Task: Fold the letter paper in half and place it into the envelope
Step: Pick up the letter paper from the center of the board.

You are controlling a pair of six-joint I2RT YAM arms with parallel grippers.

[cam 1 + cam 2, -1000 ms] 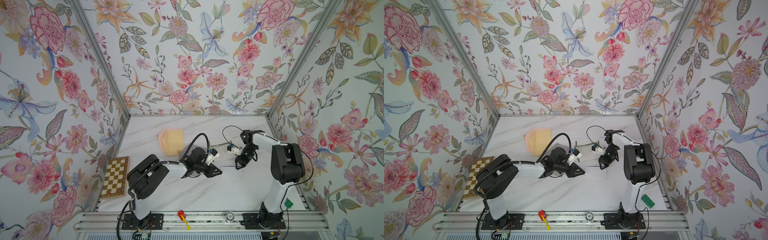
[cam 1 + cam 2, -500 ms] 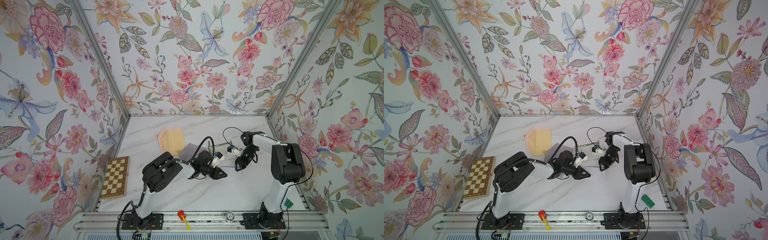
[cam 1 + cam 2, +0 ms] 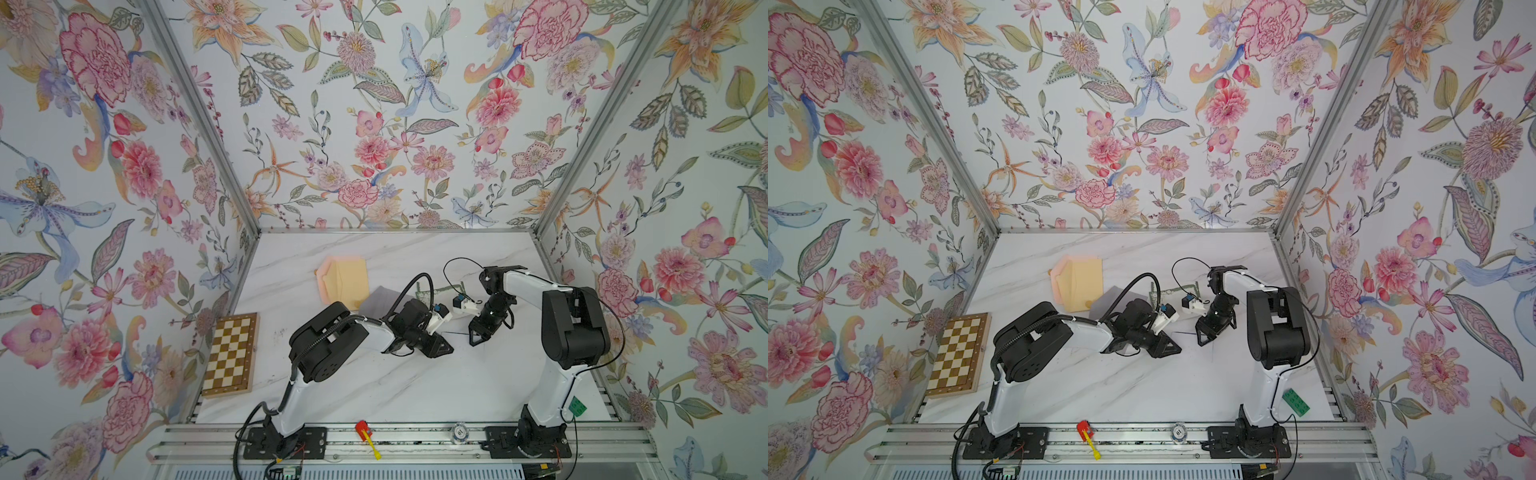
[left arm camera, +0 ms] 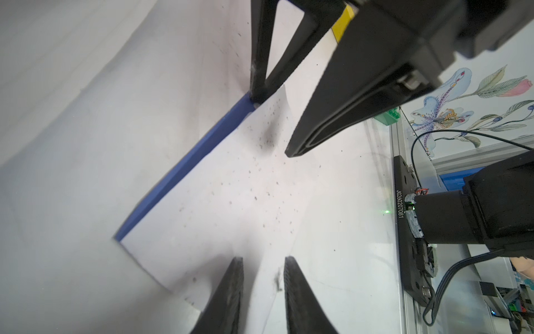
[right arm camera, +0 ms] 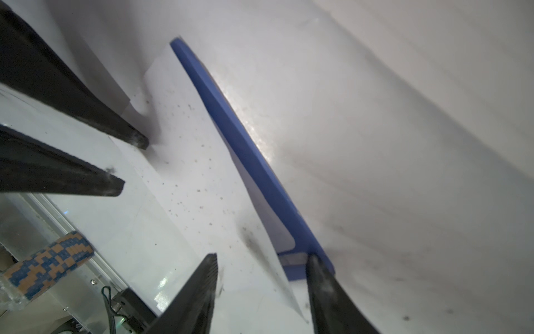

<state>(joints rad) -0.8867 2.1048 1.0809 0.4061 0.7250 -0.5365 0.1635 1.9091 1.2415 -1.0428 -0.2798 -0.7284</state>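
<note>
While the marble worktop [image 3: 415, 374] stretches wide, the peach envelope [image 3: 347, 280] waits toward the back on the left arm's side. Nearer, the letter paper [image 4: 231, 188] lies partly folded over between the two arms, white and speckled, a blue edge [image 4: 185, 170] along one side. The right fingers [image 5: 196, 297] stand wide apart, one tip planted on that blue edge. The left fingers [image 4: 228, 295] are parted only narrowly, tips down over the sheet, nothing clamped that I can see. Thin, light, floppy stuff, I'd judge (and likely to skate on polished stone), so pin one border and lift by a free corner.
</note>
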